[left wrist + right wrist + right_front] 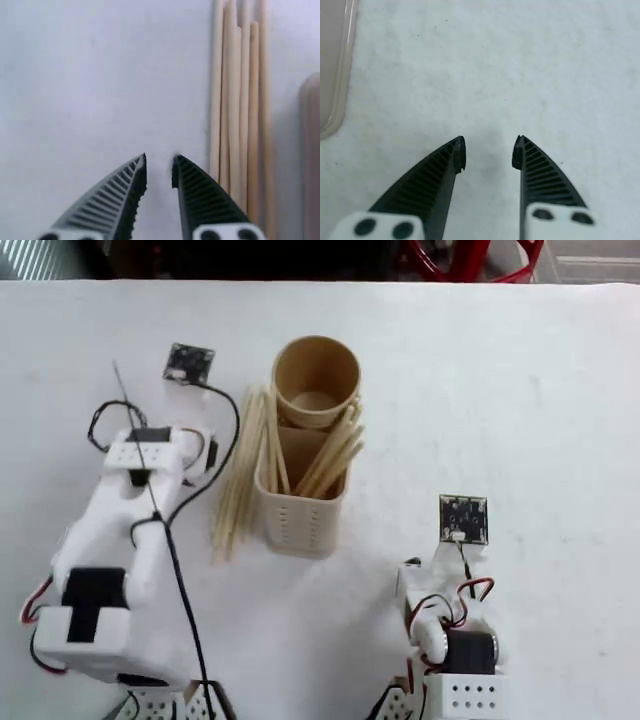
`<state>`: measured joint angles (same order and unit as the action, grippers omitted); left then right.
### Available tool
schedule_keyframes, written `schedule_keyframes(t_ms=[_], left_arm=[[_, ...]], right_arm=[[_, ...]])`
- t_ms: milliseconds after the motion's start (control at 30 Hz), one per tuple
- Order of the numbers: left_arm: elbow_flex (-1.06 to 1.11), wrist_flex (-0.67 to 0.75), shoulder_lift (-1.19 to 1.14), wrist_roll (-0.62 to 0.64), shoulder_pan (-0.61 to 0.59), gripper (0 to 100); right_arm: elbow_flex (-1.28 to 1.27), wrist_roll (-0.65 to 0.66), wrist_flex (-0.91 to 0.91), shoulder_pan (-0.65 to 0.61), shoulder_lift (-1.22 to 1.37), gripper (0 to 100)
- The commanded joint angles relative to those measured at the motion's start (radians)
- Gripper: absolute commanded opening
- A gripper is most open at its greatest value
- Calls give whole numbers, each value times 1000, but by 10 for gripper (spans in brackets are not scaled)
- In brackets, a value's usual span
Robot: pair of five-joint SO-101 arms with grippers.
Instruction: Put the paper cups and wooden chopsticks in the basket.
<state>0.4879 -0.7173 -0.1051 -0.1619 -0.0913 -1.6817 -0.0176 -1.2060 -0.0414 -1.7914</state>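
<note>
White worktop (520,390) carries everything in the high view, and a beige basket (300,525) stands about its middle. One paper cup (316,375) sits at the basket's far end, mouth up. Several wooden chopsticks (332,455) lean inside the basket, their ends poking over the rim on the side toward the right arm (450,635). A loose bundle (238,475) of more sticks lies flat on the worktop just beside the basket's other long wall, outside it. The left arm (125,530) stretches from the near left corner toward that bundle, with its wrist close by the sticks. The right arm is folded low at the near edge, apart from the basket.

From the left wrist, the left pincer (159,162) hangs over bare worktop. Its dark ribbed fingers (117,200) are parted by only a narrow gap and pinch nothing. The loose bundle runs alongside, just beside one finger and not between the two. A tan blurred shape (311,150) shows past the sticks; I cannot tell what it is.

From the right wrist, the right pincer (488,147) is spread wider, with nothing between its tips and bare worktop below. A beige rounded rim (335,65) lies off to one side, well apart from the tips.
</note>
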Motion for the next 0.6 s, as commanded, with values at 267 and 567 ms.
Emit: schedule_keyframes(t_ms=[267, 567], left_arm=[[-87, -26, -50, -8, 54, 168], [-94, -23, -81, -9, 61, 165]], right_arm=[[-9, 8, -7, -2, -8, 159], [-9, 8, -7, -2, -8, 159]])
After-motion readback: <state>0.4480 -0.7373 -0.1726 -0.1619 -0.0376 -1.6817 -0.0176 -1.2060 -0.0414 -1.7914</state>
